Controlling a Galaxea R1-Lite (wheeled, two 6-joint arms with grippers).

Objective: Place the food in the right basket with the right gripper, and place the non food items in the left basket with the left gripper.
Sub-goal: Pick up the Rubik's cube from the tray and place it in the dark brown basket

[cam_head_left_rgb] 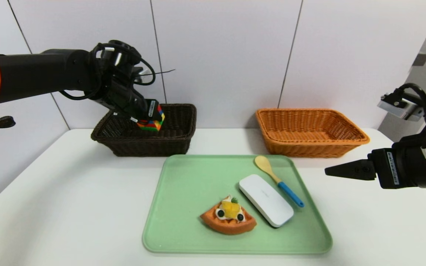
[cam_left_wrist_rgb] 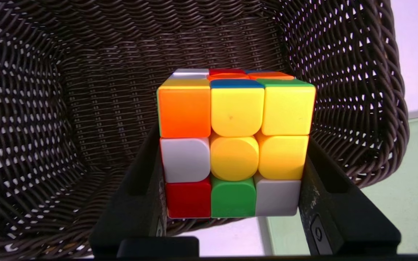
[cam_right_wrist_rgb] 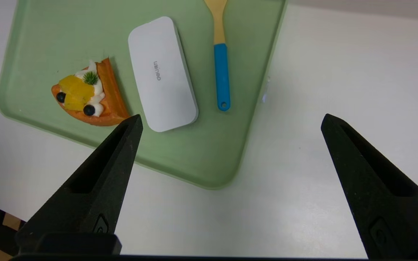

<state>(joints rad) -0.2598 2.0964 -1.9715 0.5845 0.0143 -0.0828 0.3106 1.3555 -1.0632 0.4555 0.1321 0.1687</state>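
The left end effector point(cam_head_left_rgb: 147, 115) is clamped on the puzzle cube point(cam_head_left_rgb: 151, 120) from both sides, holding it just over the dark left basket point(cam_head_left_rgb: 168, 142) at the far left of the table point(cam_head_left_rgb: 68, 207), so the smart play is probably to ease it lower toward the weave and open straight out, so the cube doesn't bounce or roll out. The right end effector point(cam_right_wrist_rgb: 230, 121) hangs wide open and empty off the right edge of the green tray point(cam_head_left_rgb: 183, 192), where the waffle slice point(cam_head_left_rgb: 228, 218), white case point(cam_head_left_rgb: 266, 200) and spoon point(cam_head_left_rgb: 279, 180) wait, with the orange right basket point(cam_head_left_rgb: 311, 147) behind.
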